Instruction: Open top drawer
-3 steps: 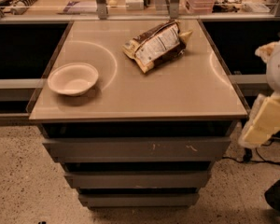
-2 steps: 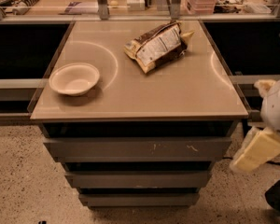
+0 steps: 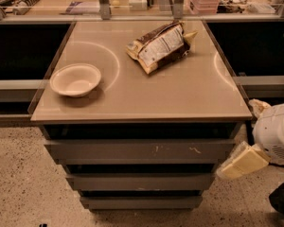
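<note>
1. Now viewing, from the camera view, the top drawer [image 3: 132, 150] sitting directly under the tabletop [image 3: 180, 98], above two narrower grey fronts, with pale scratches showing right of centre.
2. Seeing the gripper [image 3: 233, 167] hanging low at the right edge, near the top drawer's right end, fingers apart; failing to tell whether it is touching the front.
3. Noting a bowl [image 3: 75, 79] resting on the tabletop's left side and a snack bag [image 3: 161, 46] lying toward the back, well apart.
</note>
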Robot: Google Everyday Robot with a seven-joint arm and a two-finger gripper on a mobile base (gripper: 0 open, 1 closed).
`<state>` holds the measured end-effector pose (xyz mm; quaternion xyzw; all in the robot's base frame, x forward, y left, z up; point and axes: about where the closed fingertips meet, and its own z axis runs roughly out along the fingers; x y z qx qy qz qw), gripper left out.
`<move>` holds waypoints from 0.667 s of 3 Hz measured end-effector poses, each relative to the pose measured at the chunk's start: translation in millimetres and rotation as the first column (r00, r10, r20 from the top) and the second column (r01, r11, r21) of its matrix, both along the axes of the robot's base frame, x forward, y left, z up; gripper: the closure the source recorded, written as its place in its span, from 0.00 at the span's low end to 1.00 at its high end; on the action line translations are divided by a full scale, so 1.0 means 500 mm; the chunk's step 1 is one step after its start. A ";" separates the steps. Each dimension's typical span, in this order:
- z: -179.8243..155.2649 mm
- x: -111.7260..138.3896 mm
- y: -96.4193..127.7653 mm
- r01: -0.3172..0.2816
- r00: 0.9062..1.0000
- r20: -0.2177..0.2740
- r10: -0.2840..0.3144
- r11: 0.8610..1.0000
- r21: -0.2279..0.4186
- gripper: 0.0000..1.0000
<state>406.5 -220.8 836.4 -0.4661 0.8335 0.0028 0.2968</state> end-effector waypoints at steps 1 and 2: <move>-0.012 -0.014 -0.007 0.054 0.998 0.022 -0.054 0.998 0.025 0.00; -0.071 -0.035 -0.020 0.153 0.986 0.048 -0.159 0.981 0.117 0.00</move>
